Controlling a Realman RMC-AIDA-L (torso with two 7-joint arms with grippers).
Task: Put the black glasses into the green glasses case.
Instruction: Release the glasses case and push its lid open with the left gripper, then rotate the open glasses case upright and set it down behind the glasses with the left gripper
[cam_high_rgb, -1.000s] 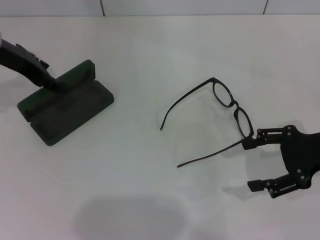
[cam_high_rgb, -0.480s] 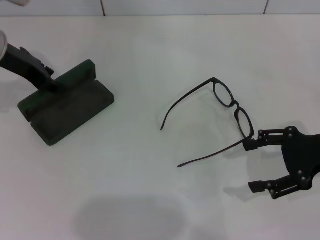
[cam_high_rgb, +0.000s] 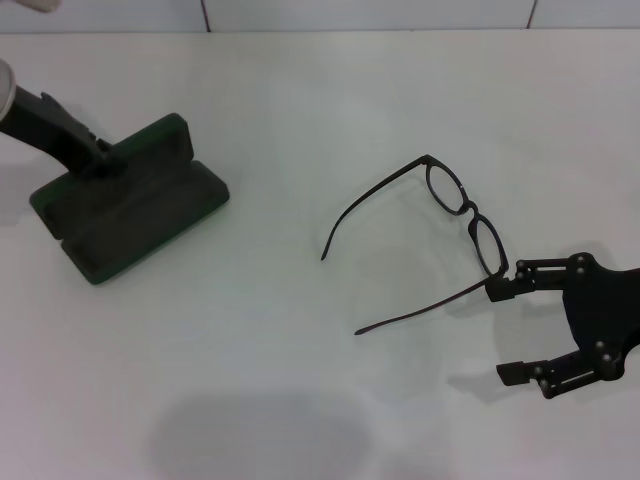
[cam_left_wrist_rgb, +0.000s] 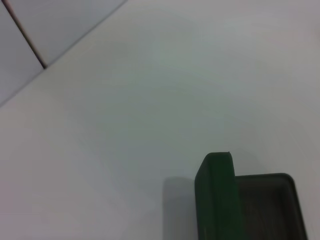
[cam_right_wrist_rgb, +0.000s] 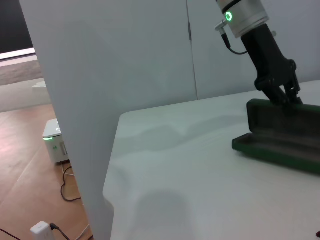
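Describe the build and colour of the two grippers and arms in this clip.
The right gripper is matte black, with slim linkage fingers showing pale pivot screws. The left gripper is also black, on a black wrist under a silver-grey collar with a glowing green ring light and a thin black cable.

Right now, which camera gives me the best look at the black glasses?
The head view: the black glasses lie whole on the table, temples unfolded, with the right gripper open beside the nearer lens. The left wrist view shows only a corner of the green glasses case; the right wrist view shows no glasses.
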